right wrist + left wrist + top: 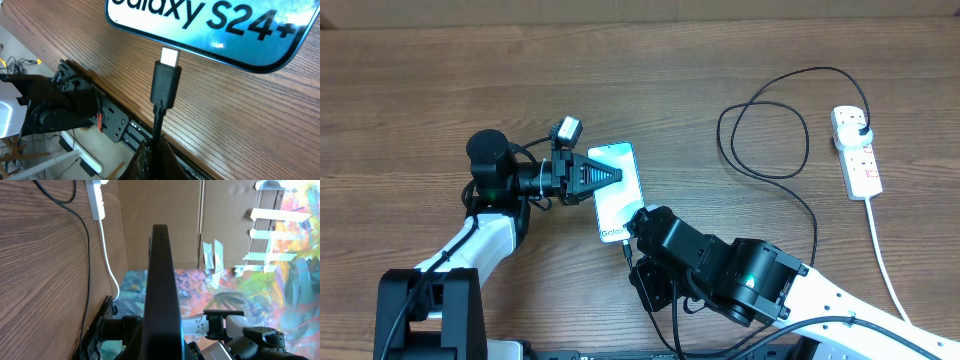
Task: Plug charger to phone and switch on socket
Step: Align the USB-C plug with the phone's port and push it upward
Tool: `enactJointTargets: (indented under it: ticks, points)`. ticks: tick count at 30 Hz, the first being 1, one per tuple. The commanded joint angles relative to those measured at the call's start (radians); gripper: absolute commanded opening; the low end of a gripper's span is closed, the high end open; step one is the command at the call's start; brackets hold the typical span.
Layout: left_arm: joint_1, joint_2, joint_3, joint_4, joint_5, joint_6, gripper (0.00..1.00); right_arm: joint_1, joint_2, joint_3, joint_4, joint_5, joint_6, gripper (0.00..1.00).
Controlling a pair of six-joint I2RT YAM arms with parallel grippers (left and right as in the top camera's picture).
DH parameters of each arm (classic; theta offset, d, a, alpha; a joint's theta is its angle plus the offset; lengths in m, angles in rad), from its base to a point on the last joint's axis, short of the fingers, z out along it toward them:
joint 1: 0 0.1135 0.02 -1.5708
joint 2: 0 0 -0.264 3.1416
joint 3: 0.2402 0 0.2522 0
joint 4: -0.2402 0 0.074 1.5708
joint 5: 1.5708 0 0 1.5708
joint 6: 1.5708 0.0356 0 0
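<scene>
The phone (617,192) has a lit teal screen and is held up above the table's middle. In the right wrist view its end with black text (210,25) fills the top. My left gripper (610,176) is shut on the phone from the left. The left wrist view shows the phone edge-on (160,280). My right gripper (628,248) is shut on the charger cable just behind its small connector (166,82). The connector's metal tip sits at the phone's bottom edge. The black cable (770,130) loops back to a white plug (861,128) in the white socket strip (857,152).
The strip's thick white lead (885,260) runs toward the front right edge. The strip (96,200) and the black cable (82,240) also show in the left wrist view. The table's front edge (115,107) lies close behind my right gripper.
</scene>
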Motion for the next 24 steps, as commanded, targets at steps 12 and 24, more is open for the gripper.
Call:
enactJointTargets:
  ticks: [12,24]
  points:
    - [-0.004,-0.008,0.029,0.007,0.046,-0.005,0.04,0.003,0.000,-0.003,0.006,0.008,0.005,0.04]
    - [-0.004,-0.008,0.029,0.007,0.048,0.016,0.04,0.003,0.000,-0.003,0.045,0.013,0.007,0.04]
